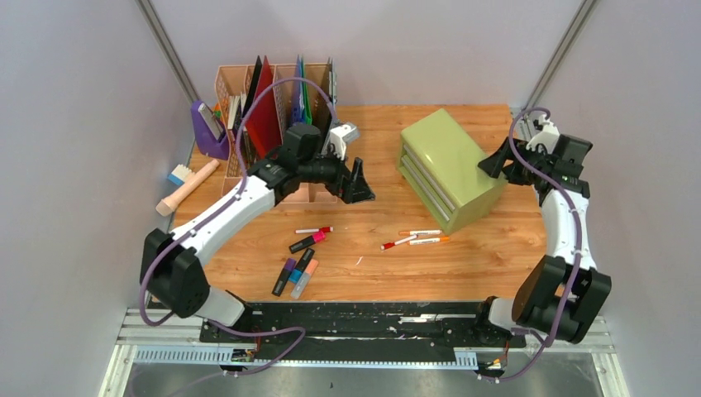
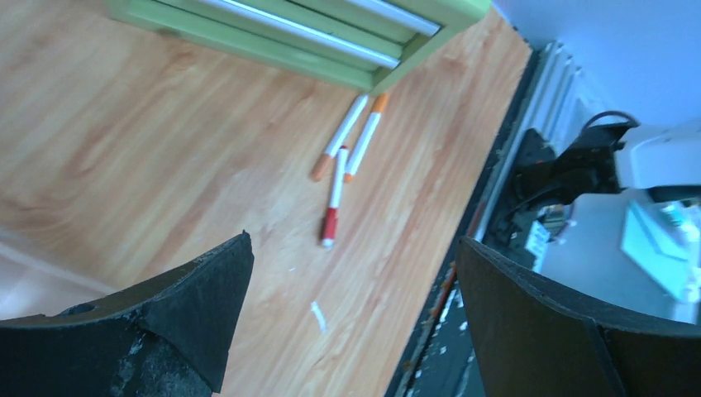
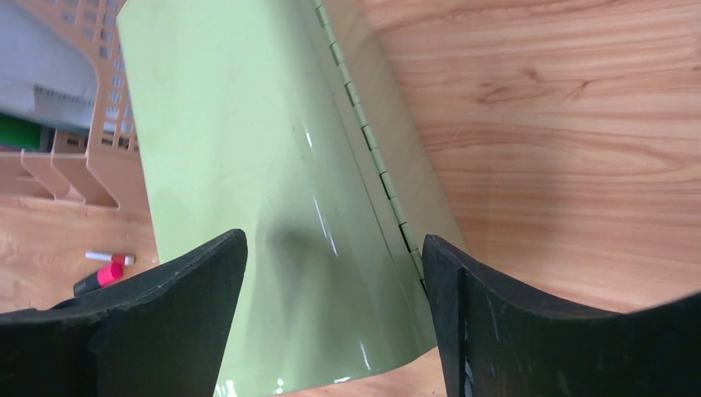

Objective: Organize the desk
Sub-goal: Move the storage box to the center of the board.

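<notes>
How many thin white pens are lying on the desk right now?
4. A lone pen lies left of centre, just beyond the highlighters; a red-capped pen and two orange-capped pens lie bunched before the green drawer cabinet. More may hide in the file organizer.

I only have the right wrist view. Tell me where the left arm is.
Observer: The left gripper hangs over the desk just in front of the rack, jaws open and empty.
Operator: Report anything loose by the cabinet's drawers.
Observer: A red-capped pen and two orange-capped pens lie on the desk in front of the cabinet.
Operator: Now list what's beside the rack.
Observer: On its left stand a purple holder and, nearer, a brush at the desk's left edge.
</notes>
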Robot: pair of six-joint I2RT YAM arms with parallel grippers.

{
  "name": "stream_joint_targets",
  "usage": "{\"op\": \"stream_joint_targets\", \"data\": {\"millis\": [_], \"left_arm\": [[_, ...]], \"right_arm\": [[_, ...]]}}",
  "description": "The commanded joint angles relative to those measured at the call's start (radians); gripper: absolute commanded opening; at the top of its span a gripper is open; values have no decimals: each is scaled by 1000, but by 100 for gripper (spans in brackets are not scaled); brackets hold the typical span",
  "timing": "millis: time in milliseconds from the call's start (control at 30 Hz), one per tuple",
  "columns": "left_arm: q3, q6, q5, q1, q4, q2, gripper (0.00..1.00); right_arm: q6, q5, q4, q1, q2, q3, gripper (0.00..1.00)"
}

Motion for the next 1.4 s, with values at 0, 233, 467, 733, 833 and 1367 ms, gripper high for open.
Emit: {"op": "stream_joint_targets", "data": {"millis": [0,233,467,733,833,1367], "left_arm": [[42,-272,43,-67,198,92,99],[109,-600,30,-133,402,278,94],[213,-767,59,-147,485,490,86],[243,-871,52,-150,723,654,89],[247,-920,68,-150,906,713,91],[290,-1160,55,-153,1370,892,94]], "right_arm": [[-56,-87,-83,21,-117,-72,78],[-101,-3,-81,21,-175,-51,78],[-124,-13,-69,21,-149,24,79],[-130,-78,-46,23,-107,36,80],[-123,-98,-35,22,-100,19,80],[-129,-135,-20,50,-90,26,80]]}}
